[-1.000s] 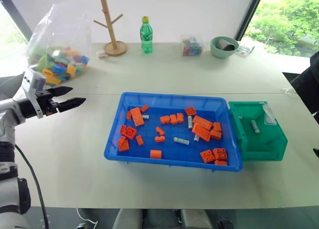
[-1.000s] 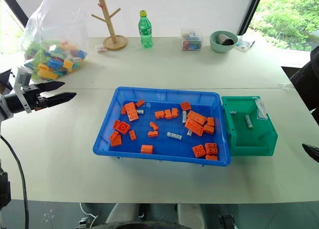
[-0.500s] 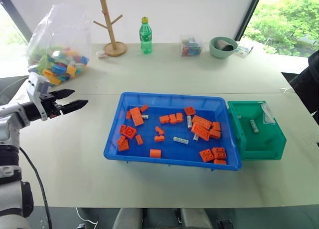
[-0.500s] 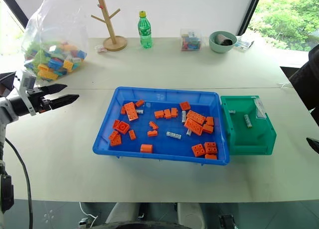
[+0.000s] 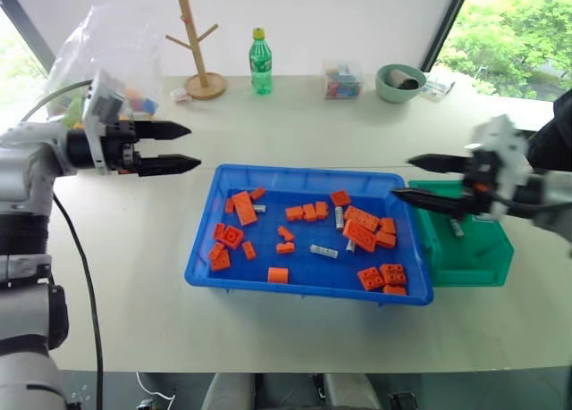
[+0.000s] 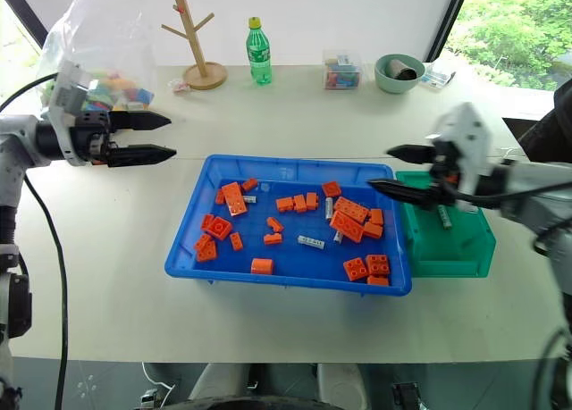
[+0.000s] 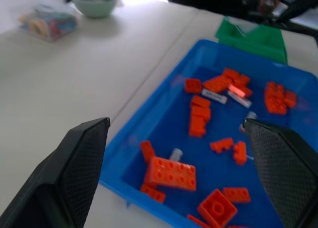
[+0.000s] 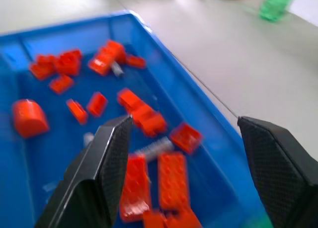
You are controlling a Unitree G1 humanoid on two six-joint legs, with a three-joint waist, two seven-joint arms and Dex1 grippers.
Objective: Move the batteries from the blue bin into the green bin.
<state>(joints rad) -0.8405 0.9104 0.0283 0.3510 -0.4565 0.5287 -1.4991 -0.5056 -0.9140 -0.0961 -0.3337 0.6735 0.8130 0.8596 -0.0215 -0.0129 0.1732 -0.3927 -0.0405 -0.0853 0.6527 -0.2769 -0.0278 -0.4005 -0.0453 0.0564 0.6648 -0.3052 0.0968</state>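
Left gripper (image 5: 183,146) spread wide, empty, above the table at ten o'clock of the blue bin (image 5: 304,176). Right gripper (image 5: 407,179) likewise wide, empty, over the bin's two o'clock corner. Batteries (image 5: 324,251) scattered among orange bricks (image 5: 361,236); one more (image 5: 457,227) inside the green bin (image 5: 500,254) at three o'clock.

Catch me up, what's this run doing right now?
Battery sorting. The blue bin holds orange bricks and a few batteries; one battery lies in the green bin. Both end effectors are open and empty: left beside the blue bin, right over where the bins meet.
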